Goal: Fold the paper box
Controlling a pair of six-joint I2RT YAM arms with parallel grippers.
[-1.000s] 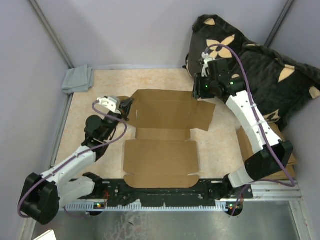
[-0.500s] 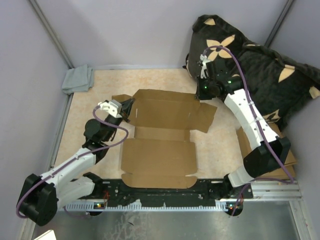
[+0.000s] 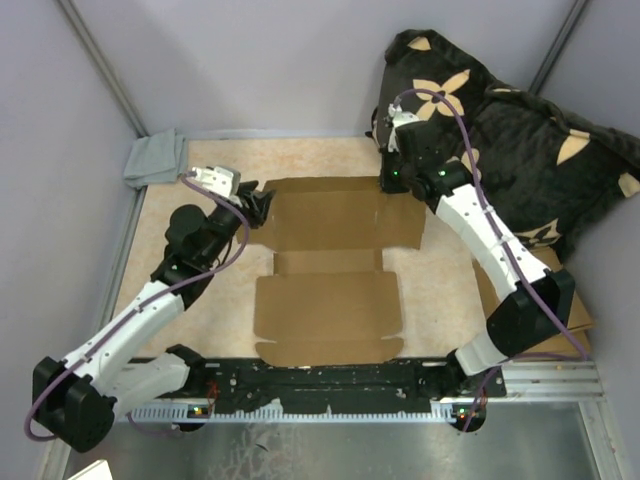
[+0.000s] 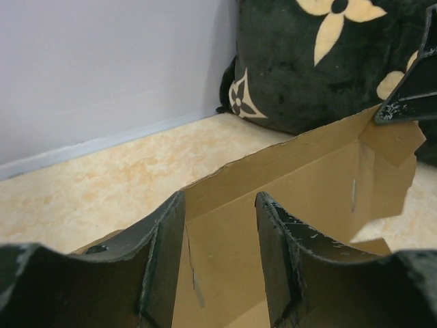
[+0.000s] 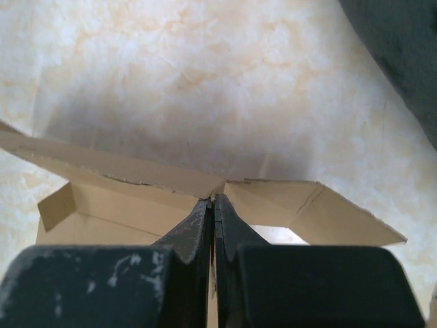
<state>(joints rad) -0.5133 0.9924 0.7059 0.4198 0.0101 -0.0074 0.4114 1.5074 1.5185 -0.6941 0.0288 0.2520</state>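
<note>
Overhead, the paper box (image 3: 330, 310) lies at frame centre: matte brown die-cut cardboard, creased, with its far panel raised between the left gripper (image 3: 252, 205) and the right gripper (image 3: 390, 183). Left wrist: jaws parted, the panel's rough cut edge showing in the gap. Right wrist: jaws pinched tight on the thin panel corner, with a side flap angled toward lower right.

Pale lilac walls (image 3: 260, 60) enclose a mottled beige tabletop (image 3: 310, 155) — a black flower-patterned cushion (image 3: 520, 130) fills the far right corner.
</note>
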